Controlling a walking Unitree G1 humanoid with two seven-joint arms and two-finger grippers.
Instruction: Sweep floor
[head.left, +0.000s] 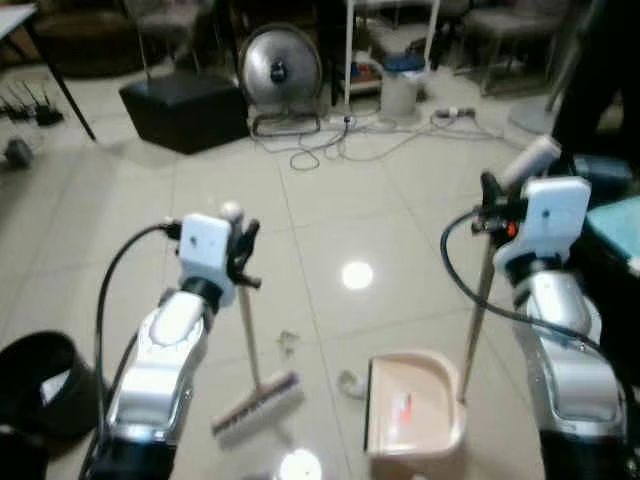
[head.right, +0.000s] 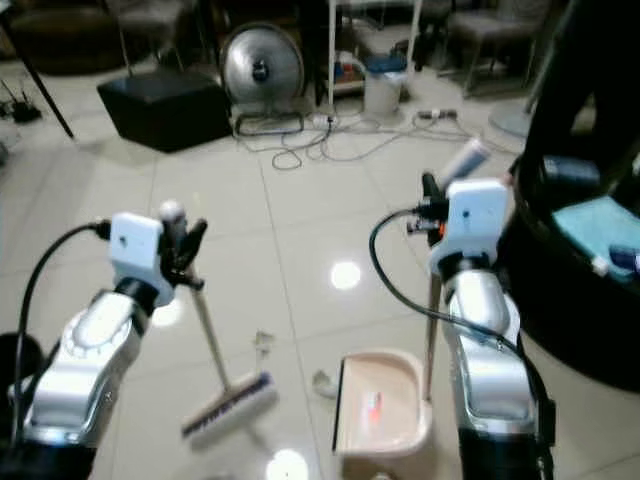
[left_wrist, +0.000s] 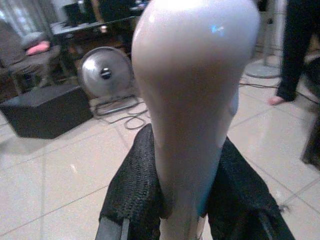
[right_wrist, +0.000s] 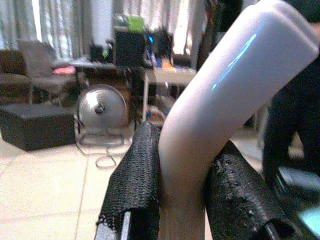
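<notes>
Your left pincer (head.left: 240, 250) is pinching the top of the broom (head.left: 255, 405), whose bristles rest on the tiled floor (head.left: 330, 210) just left of the dustpan (head.left: 412, 400); your right pincer (head.left: 492, 200) is clamped on the dustpan's long handle (head.left: 480, 300). One scrap of litter (head.left: 349, 381) lies between bristles and pan mouth, another beyond the broom head. Both grips sit high on smooth rounded handles, so a hard push could twist a handle in the fingers. Sweep too fast and the scraps may skip past the pan, or the pan could lift and let them slide beneath.
</notes>
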